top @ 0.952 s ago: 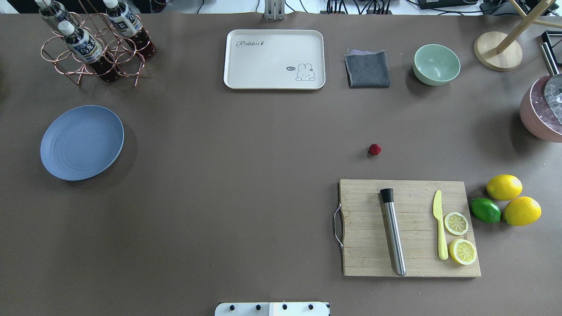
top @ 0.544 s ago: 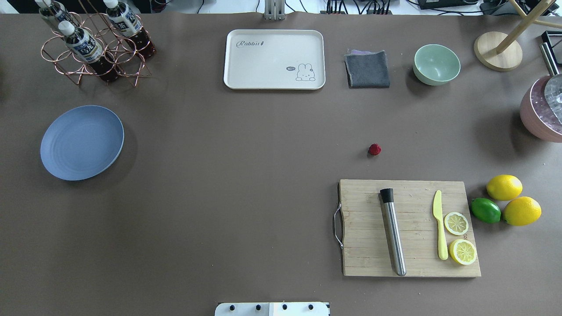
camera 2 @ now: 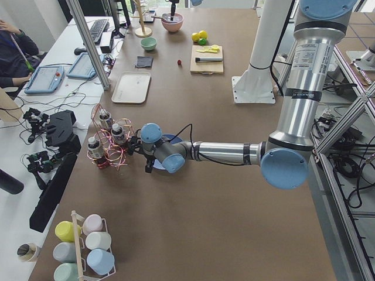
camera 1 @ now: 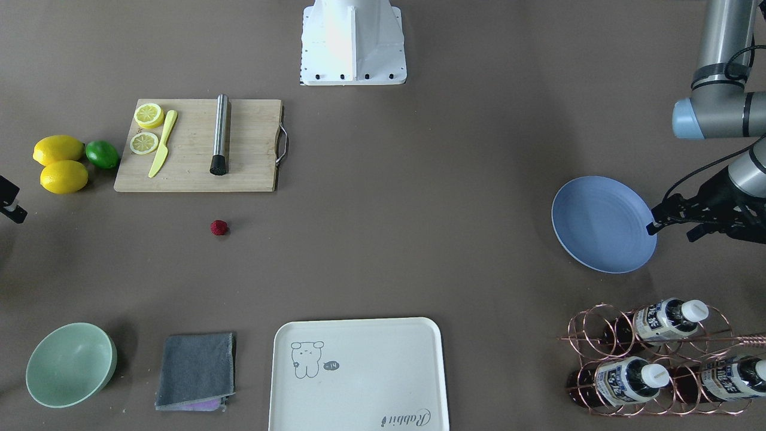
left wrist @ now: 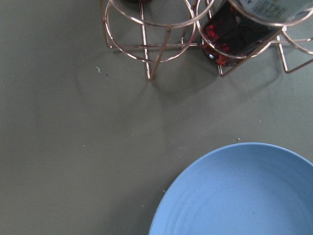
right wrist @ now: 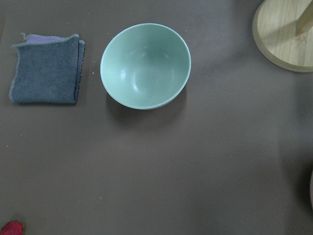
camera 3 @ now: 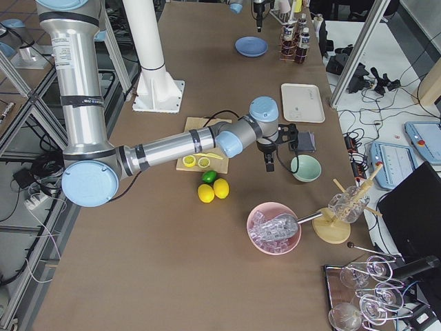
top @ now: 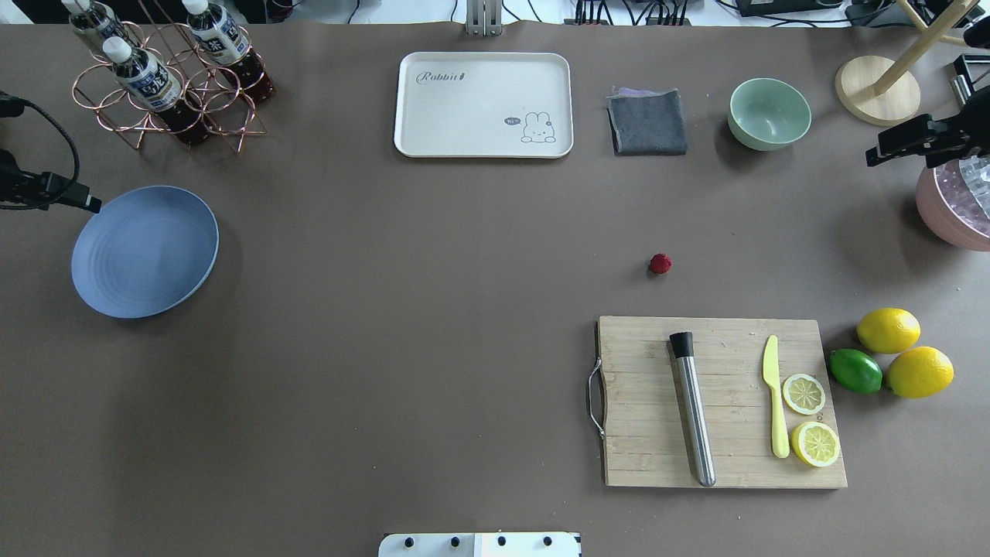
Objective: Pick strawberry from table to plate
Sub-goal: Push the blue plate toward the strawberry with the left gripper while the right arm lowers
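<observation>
The strawberry (top: 660, 264) (camera 1: 219, 227), tiny and dark red, lies on the brown table (top: 433, 309) just beyond the cutting board. It also shows at the bottom left corner of the right wrist view (right wrist: 12, 228). The blue plate (top: 145, 251) (camera 1: 601, 224) (left wrist: 244, 196) sits empty at the far left. My left gripper (top: 81, 201) (camera 1: 667, 218) hovers at the plate's outer rim, near the bottle rack. My right gripper (top: 913, 141) (camera 3: 269, 162) hangs at the right edge, between the green bowl and the pink bowl. Both grippers are open.
A wooden cutting board (top: 642, 387) carries a steel muddler, a yellow knife and lemon slices. Two lemons (top: 889, 330) and a lime (top: 855, 370) lie to its right. A cream tray (top: 483, 104), grey cloth (top: 648, 122), green bowl (top: 769, 113), bottle rack (top: 166, 85) and pink ice bowl (top: 955, 201) line the far side.
Both arms have come into the overhead view, the left one at the left edge by the plate, the right one at the right edge. The strawberry has not moved.
</observation>
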